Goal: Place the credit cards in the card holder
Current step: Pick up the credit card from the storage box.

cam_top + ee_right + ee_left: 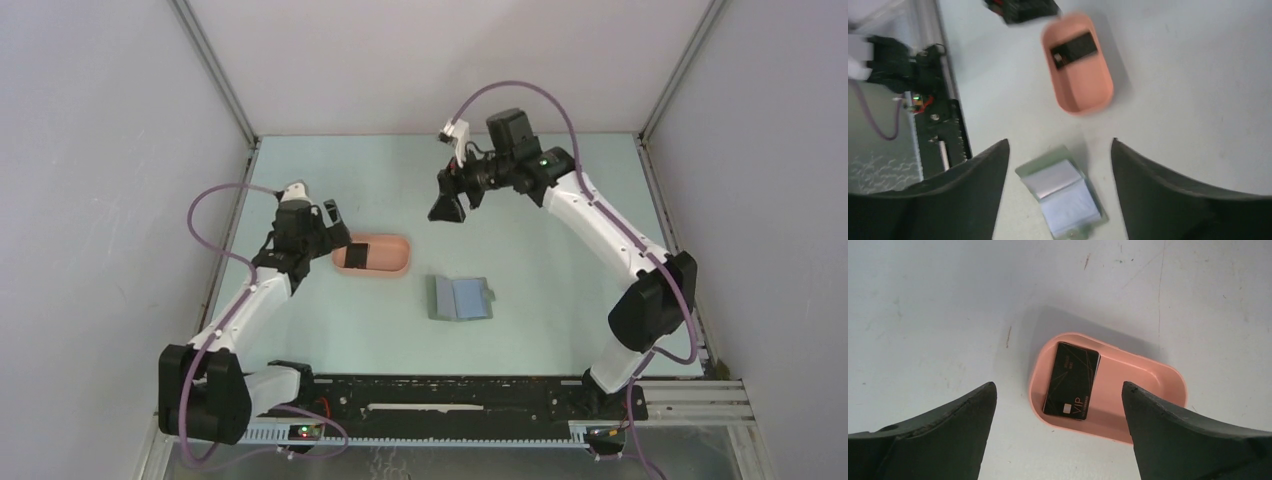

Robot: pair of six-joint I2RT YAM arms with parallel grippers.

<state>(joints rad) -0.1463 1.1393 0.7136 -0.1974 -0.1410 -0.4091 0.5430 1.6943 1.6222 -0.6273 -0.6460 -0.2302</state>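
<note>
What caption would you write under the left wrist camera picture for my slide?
Left pincer, wide open, hovers over a black credit card lying in the pink tray.

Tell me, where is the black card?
From above, the black card lies at the left end of the pink tray, under the left hand, left of the holder.

The top external view looks down from above and behind the arm bases, taking in the whole pale blue-green tabletop (560, 200). The left wrist camera looks steeply down, close above the oblong pink plastic tray (1133, 372). The right wrist camera, higher and blurred, looks down on that tray and the open grey-green folding card holder (1063, 195). All three views share the tray.
</note>
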